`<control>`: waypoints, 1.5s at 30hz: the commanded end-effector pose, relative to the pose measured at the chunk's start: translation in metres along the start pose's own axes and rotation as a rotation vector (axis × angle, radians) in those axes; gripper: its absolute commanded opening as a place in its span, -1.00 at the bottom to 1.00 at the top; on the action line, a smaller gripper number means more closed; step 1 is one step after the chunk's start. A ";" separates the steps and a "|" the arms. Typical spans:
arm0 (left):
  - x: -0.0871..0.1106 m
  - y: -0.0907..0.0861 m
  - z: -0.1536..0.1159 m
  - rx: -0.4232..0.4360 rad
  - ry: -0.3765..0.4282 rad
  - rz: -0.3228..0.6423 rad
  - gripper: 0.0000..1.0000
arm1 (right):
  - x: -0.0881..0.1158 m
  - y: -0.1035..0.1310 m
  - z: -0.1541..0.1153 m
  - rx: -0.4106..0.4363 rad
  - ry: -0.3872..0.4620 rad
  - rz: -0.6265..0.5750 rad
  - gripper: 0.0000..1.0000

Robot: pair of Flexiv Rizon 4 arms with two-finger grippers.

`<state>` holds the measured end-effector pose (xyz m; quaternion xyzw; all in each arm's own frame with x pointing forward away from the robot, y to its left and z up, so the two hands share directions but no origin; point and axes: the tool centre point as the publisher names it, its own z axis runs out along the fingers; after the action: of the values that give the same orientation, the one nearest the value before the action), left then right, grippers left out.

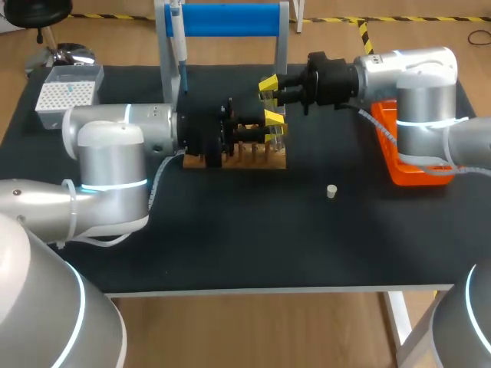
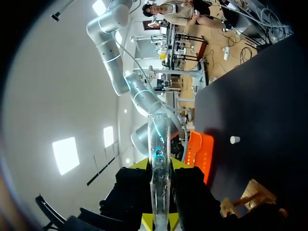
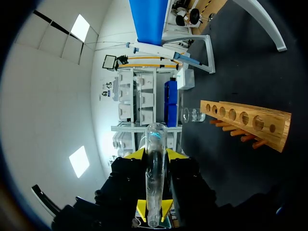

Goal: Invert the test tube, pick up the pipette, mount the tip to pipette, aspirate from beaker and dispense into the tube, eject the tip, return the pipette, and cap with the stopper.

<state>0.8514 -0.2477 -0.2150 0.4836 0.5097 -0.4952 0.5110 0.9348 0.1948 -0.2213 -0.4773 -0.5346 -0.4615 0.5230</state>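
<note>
— Left wrist view: where is the test tube (image 2: 159, 154), and who has it?
— It lies level above the table (image 1: 230, 245), over one end of the wooden rack (image 1: 238, 157); my left gripper (image 1: 274, 119) pinches it between both fingers; my right gripper (image 1: 268, 83) looks pressed onto it too, a little farther along; I judge this the hand-over that inverts it.
— How will it handle?
— Thin glass, I'd say: light, stiff, slick, breakable; I would hold mid-barrel with a gentle squeeze, never at the lip.
— Containers?
— No liquid shows in the tube; the rack holes I can see are bare; the beaker (image 3: 192, 114) stands beyond the rack, contents too small to tell; the tip box (image 1: 65, 96) shows a grid of tips; the orange tray (image 1: 393, 165) is mostly hidden by my right arm; the stopper (image 1: 331, 191) sits alone on the table.
</note>
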 end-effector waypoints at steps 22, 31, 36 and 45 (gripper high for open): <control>0.001 0.000 -0.001 -0.002 0.040 -0.030 -1.00 | 0.000 0.000 -0.001 0.000 -0.003 0.000 1.00; 0.001 0.000 -0.001 -0.002 0.040 -0.030 -1.00 | 0.000 0.000 -0.001 0.000 -0.003 0.000 1.00; -0.002 0.006 -0.028 -0.031 0.044 -0.083 -1.00 | 0.000 0.000 -0.001 0.000 -0.003 0.000 1.00; -0.013 0.014 -0.063 -0.049 0.037 -0.169 -1.00 | 0.000 0.000 -0.001 0.000 -0.003 0.000 1.00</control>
<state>0.8657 -0.2003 -0.2087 0.4325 0.5695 -0.5141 0.4736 0.9347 0.1945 -0.2220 -0.4775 -0.5348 -0.4614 0.5226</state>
